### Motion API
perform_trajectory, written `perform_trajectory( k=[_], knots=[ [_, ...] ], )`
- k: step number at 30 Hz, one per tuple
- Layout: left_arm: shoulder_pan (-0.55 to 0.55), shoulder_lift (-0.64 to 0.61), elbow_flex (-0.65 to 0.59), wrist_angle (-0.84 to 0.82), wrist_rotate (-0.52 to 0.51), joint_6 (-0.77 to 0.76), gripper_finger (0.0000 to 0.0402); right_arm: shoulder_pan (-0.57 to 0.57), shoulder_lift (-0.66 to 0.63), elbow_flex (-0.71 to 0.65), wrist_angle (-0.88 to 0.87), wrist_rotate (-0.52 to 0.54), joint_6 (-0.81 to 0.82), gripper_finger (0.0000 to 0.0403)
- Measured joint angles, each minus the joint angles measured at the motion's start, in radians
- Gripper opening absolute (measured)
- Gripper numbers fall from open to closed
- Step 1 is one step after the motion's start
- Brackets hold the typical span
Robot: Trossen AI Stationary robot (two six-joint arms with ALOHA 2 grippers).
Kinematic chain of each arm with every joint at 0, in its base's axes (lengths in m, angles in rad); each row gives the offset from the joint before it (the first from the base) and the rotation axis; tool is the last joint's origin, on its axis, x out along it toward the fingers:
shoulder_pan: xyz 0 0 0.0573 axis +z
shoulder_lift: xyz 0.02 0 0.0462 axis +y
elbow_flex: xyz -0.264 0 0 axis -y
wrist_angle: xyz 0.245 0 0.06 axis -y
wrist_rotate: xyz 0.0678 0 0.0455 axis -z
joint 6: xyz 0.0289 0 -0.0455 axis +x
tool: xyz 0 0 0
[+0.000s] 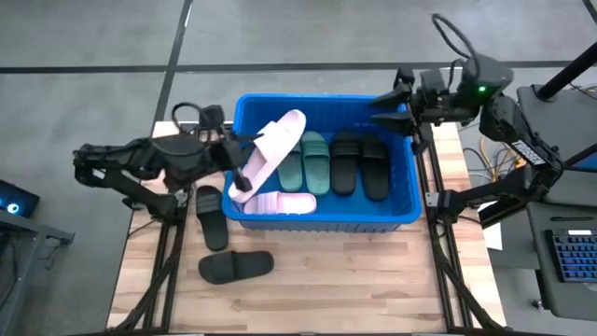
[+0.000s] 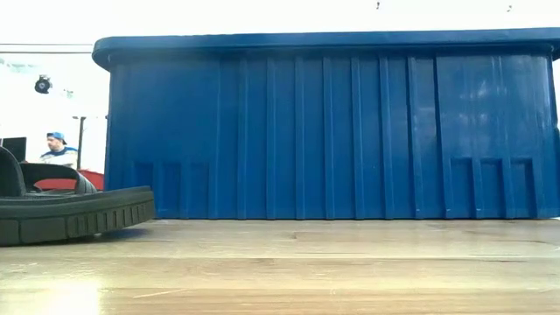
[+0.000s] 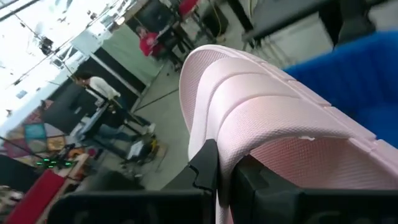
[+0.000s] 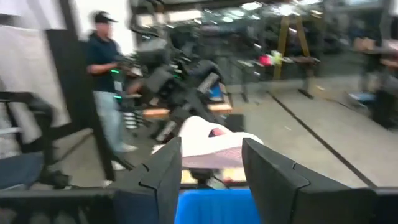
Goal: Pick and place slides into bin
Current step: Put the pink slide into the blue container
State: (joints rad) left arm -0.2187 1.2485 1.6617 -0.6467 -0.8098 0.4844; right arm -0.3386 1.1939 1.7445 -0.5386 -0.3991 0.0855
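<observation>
The blue bin sits at the middle of the wooden table, its long axis running three to nine o'clock, and in the low view its ribbed wall fills most of the frame. The left arm reaches in level from nine o'clock, its left gripper at the bin's nine o'clock rim with fingers pinched on the strap edge of a pale pink slide; the left wrist view shows the dark fingers clamped on that slide's edge. The held slide is lifted and tilted, long axis running from seven to one o'clock, toe toward one o'clock over the bin. The right arm waits at the bin's two o'clock corner, its right gripper over the rim with fingers spread apart and empty. Inside the bin lie a second pink slide at seven o'clock, two green slides in the middle and two black slides toward three o'clock, the green and black ones pointing twelve to six. On the table at eight o'clock from the bin lies one black slide, and at seven o'clock another black slide lying crosswise.
</observation>
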Motion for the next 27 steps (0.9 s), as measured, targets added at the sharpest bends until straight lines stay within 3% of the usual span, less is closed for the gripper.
perform_trajectory(
  k=[3, 6, 11, 16, 19, 24, 27],
  knots=[
    [0.036, 0.03, -0.004, -0.002, 0.039, 0.078, 0.0, 0.0, 0.017, -0.002, -0.081, 0.104, -0.023, 0.0173],
    [0.072, 0.056, -0.005, -0.006, 0.169, 0.154, 0.0, 0.0, 0.04, -0.002, -0.138, 0.165, -0.131, 0.0181],
    [0.129, 0.066, -0.005, 0.001, 0.382, 0.165, 0.0, 0.001, 0.086, -0.002, -0.179, 0.128, -0.301, 0.0183],
    [0.146, 0.046, -0.006, -0.001, 0.409, 0.166, 0.0, 0.039, 0.111, -0.004, -0.189, 0.035, -0.656, 0.0176],
    [0.15, 0.019, -0.006, 0.001, 0.441, 0.155, 0.0, 0.073, 0.127, -0.003, -0.158, 0.032, -0.752, 0.0172],
    [0.154, 0.005, -0.006, 0.0, 0.52, 0.15, 0.0, 0.078, 0.144, 0.01, 0.009, 0.033, -0.674, 0.0164],
    [0.154, 0.008, -0.005, 0.004, 0.635, 0.148, 0.0, 0.078, 0.15, 0.043, 0.081, 0.033, -0.606, 0.0157]
  ],
)
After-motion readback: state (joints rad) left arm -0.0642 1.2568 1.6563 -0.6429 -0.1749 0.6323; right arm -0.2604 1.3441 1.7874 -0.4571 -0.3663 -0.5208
